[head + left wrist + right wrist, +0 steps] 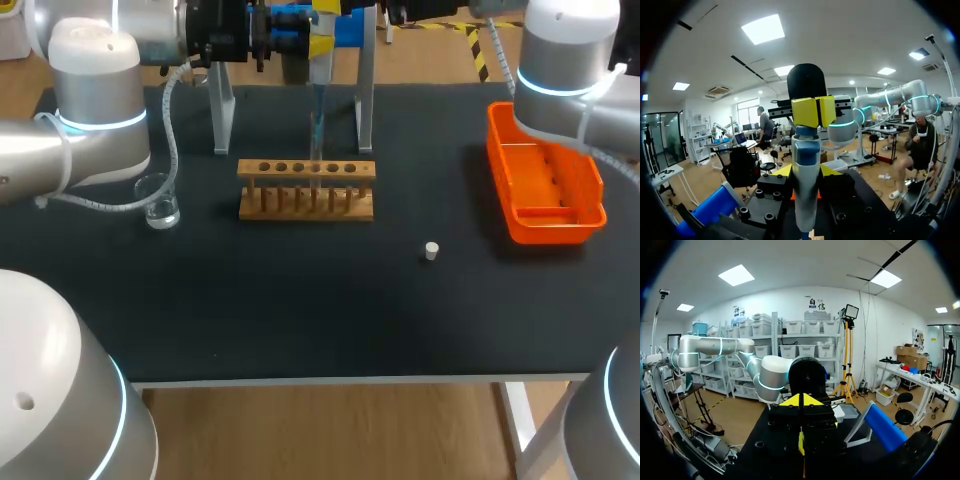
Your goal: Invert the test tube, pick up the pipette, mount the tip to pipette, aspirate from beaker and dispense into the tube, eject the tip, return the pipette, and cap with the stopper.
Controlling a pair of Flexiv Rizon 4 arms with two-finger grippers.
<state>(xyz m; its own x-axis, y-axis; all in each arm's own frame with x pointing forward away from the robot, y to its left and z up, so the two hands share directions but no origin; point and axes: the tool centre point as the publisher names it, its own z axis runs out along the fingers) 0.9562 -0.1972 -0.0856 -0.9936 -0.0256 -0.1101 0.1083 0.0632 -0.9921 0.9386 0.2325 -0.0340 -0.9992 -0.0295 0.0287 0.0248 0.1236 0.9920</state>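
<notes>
1. One pipette (321,60) hangs upright in the left pincer (322,38), whose yellow tips clamp it from both sides. Its thin lower end points down at the wooden rack (306,190), straight beneath the pincer.
2. Only the left wrist view shows the clamp close up. Both pads (805,112) press the pipette's pale body, which runs down below them.
3. The right wrist view shows the right pincer (801,440). Its fingers are pressed together with nothing between them.
4. Only the head view shows the table things. The beaker (158,201) stands off toward the left arm's side of the rack. The white stopper (431,250) lies alone, well apart from both pincers.
5. Two metal stand legs (365,105) flank the pipette, just behind the rack.
6. An orange tray (545,215) sits near the table's right edge, and a broad stretch of black table (300,320) runs from the rack to the front edge.
</notes>
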